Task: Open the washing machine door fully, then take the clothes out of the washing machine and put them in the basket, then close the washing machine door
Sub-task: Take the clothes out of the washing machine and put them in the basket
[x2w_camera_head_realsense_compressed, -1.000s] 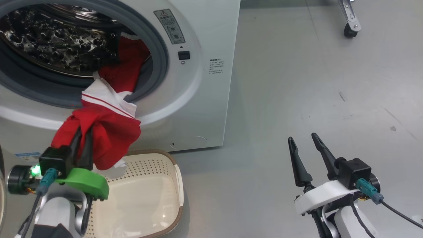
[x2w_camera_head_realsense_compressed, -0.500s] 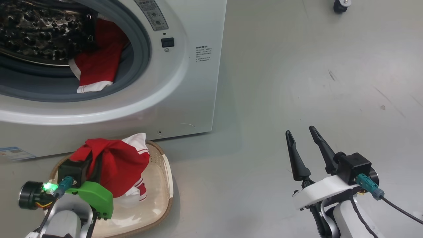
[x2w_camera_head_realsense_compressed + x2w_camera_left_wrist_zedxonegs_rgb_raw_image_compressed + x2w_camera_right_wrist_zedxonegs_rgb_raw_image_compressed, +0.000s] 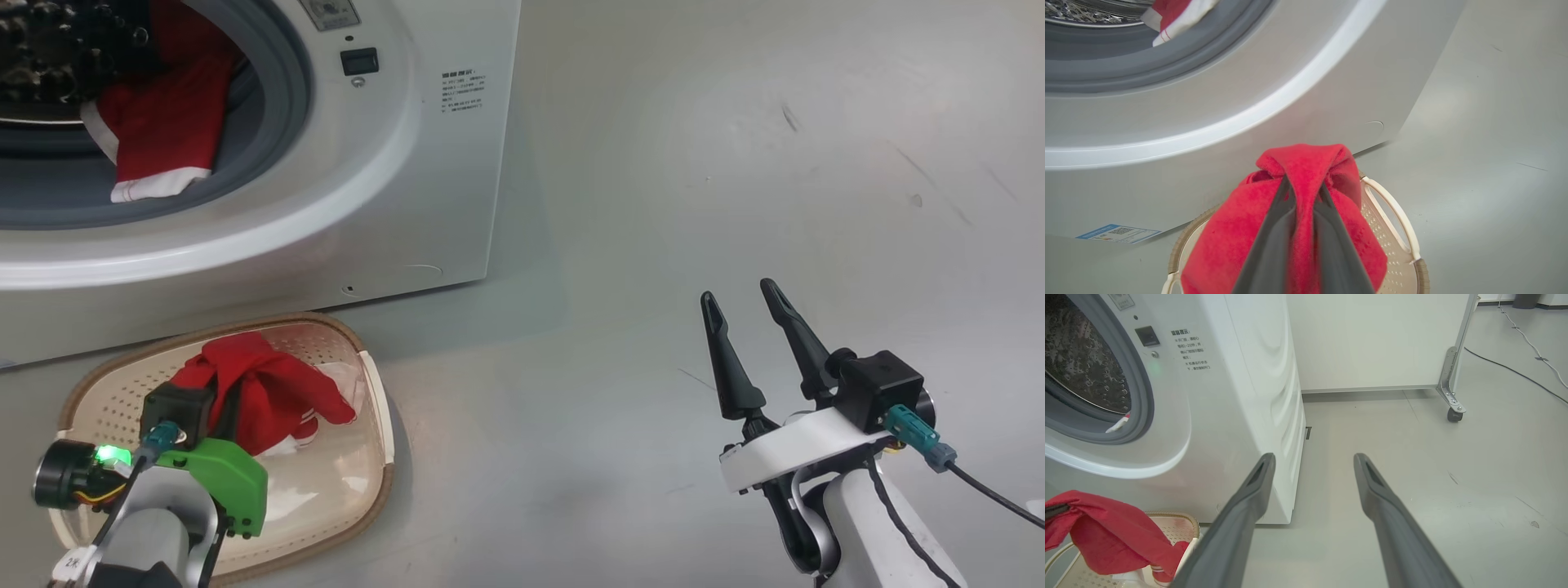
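Alt text: A test room or robotics lab is shown, not a home laundry. In the right wrist view, a white front-loading washing machine (image 3: 1241, 396) is seen at 9 to 10 o'clock, standing freely on a bare, smooth grey floor (image 3: 1412, 433). Dark scuff marks (image 3: 1451, 477) are scattered over that floor at 4 o'clock. At 12 o'clock, behind the machine, a plain white partition panel (image 3: 1372, 339) is set up as a wall. The panel is carried at 2 o'clock on a metal leg (image 3: 1450, 375) that ends in a small black caster wheel (image 3: 1453, 415). Loose cables (image 3: 1515, 374), one dark and one pale, are trailed across the floor at 1 to 2 o'clock.
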{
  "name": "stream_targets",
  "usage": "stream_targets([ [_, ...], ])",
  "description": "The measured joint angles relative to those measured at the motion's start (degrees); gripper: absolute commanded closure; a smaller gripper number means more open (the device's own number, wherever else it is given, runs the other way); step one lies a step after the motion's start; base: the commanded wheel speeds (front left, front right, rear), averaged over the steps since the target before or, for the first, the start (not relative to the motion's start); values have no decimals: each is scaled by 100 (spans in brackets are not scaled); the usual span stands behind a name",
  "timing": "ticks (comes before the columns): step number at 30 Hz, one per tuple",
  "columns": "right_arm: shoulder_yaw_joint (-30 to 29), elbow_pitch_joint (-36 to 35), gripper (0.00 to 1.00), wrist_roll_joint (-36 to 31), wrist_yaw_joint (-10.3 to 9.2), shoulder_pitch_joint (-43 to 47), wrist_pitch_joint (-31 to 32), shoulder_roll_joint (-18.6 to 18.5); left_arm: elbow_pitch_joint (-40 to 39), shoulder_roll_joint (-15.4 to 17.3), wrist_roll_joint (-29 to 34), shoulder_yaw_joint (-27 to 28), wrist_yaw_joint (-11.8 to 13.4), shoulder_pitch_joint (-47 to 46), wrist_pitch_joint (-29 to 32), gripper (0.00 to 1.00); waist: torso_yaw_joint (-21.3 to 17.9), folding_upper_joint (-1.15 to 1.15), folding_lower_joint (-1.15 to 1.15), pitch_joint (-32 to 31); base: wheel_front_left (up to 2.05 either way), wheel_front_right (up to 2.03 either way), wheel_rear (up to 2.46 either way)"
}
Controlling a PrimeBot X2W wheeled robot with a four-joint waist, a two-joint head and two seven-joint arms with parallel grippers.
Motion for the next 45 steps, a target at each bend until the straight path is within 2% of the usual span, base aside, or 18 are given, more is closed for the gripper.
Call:
stream_targets([
  [11, -32, -62, 0, 0, 0, -126, 0, 4, 474, 2, -26, 103, 9, -332, 68, 100, -118, 0, 0, 425, 0, 0, 0],
  [17, -44, -79, 0, -45, 0, -205, 0, 5, 846, 5, -191, 335, 112, -494, 64, 100, -122, 0, 0, 630, 0, 0, 0],
  [32, -97, -78, 0, -112, -1, -308, 0, 11, 1601, 12, -220, 378, 165, -695, -62, 100, -73, 0, 0, 756, 0, 0, 0],
  [33, -98, -78, 0, -112, -1, -308, 0, 11, 1638, 9, -221, 379, 165, -722, -62, 78, -69, 0, 0, 757, 0, 0, 0],
  [34, -101, -76, 0, -112, -1, -308, 0, 11, 1675, 4, -222, 381, 165, -749, -63, 47, -65, 0, 0, 757, 0, 0, 0],
  [35, -104, -75, 0, -113, -1, -308, 0, 11, 1722, 0, -226, 382, 165, -777, -67, 0, -60, 0, 0, 756, 0, 0, 0],
  [45, -129, -38, 0, -127, -2, -310, 0, 11, 2018, -68, -230, 314, 159, -942, -293, 0, 1, 0, 0, 675, 0, 0, 0],
])
